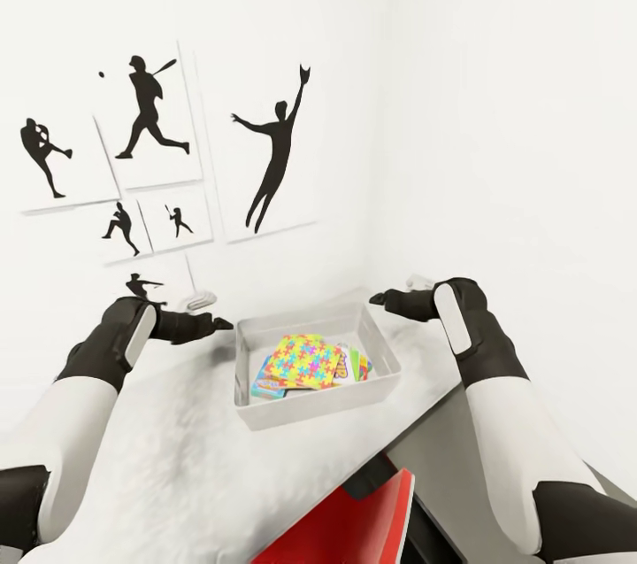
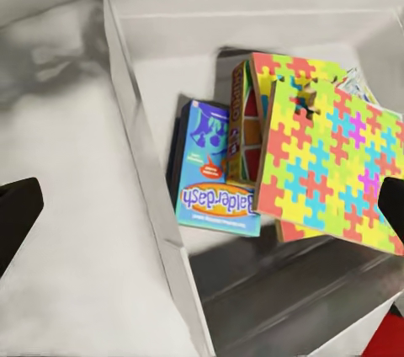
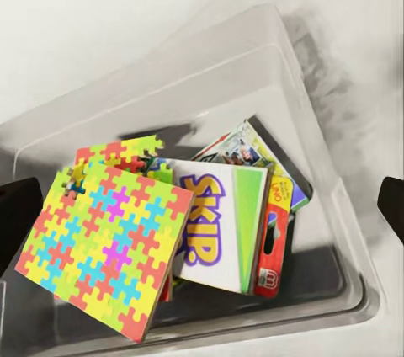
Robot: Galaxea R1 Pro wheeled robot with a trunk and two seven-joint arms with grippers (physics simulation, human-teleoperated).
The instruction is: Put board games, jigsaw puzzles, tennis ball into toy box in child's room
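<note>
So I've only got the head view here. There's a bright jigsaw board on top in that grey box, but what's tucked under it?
Observer: The left wrist view shows a blue board game printed Balderdash, lying beside the jigsaw puzzle in the toy box.
Operator: Anything on the other side?
Observer: Yes. The right wrist view shows a white and green board game lettered SKIP, with a red-edged box under it.
Operator: Are the robot's hands holding anything?
Observer: No. On the left gripper and the right gripper, the wrist views show the jaws wide apart with nothing between them.
</note>
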